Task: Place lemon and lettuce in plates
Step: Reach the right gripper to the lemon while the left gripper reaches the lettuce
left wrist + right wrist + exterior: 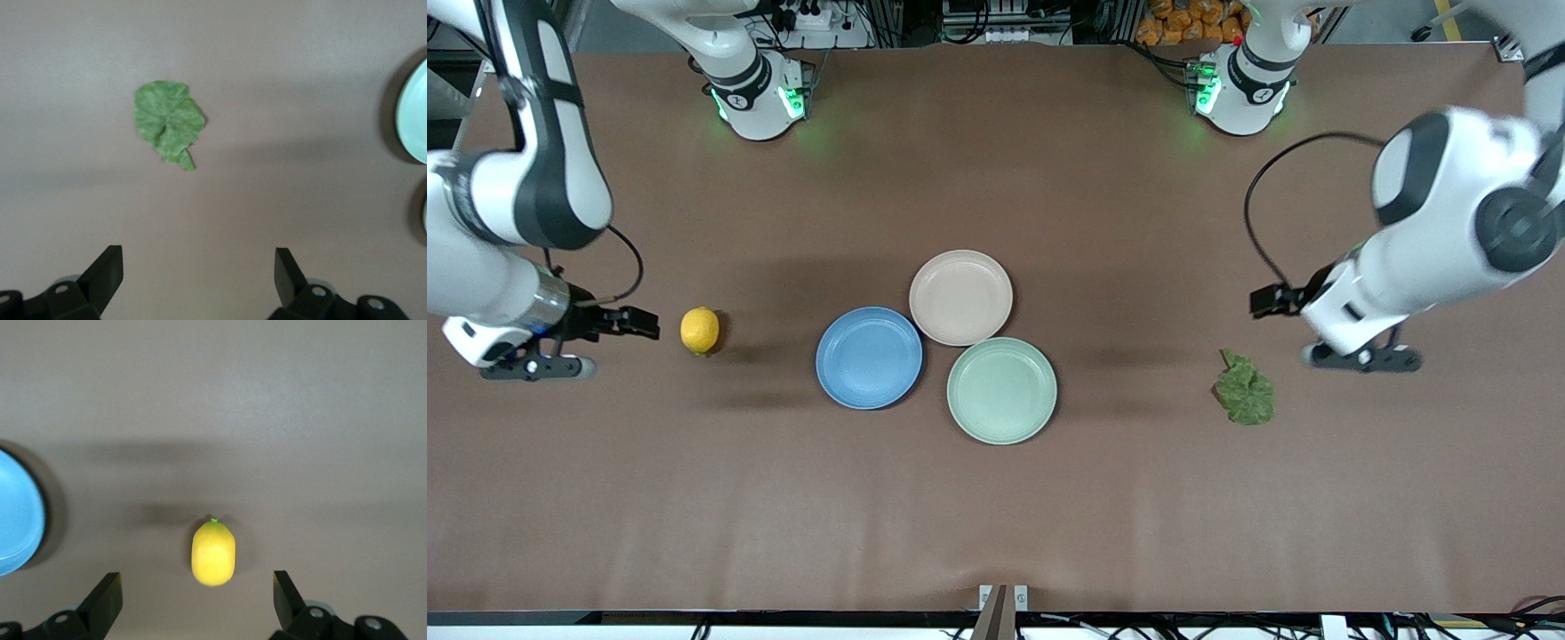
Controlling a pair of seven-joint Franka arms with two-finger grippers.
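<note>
Both arms run off the edges of the front view, so only their bases, lower links and hands show, and in each wrist view only the dark finger ends reach into the picture. The left wrist view also cuts the plates down to slivers at its edge, and the right wrist view shows just an arc of the blue one. On the brown table there is one lemon, one lettuce leaf and three plates grouped at the middle, rims touching or nearly so: a blue plate, a beige-pink plate farther from the front camera, and a mint-green plate nearest to it. All three are bare. The lemon is a small, smooth yellow oval with a tiny green tip, lying on the table toward the right arm's end, well apart from the blue plate. The lettuce is a flat, crinkled green leaf with a short stem end, lying toward the left arm's end, well apart from the mint-green plate. The right gripper hangs just beside the lemon, fingers spread wide and holding nothing. The left gripper hangs near the lettuce, fingers likewise spread and bare.
</note>
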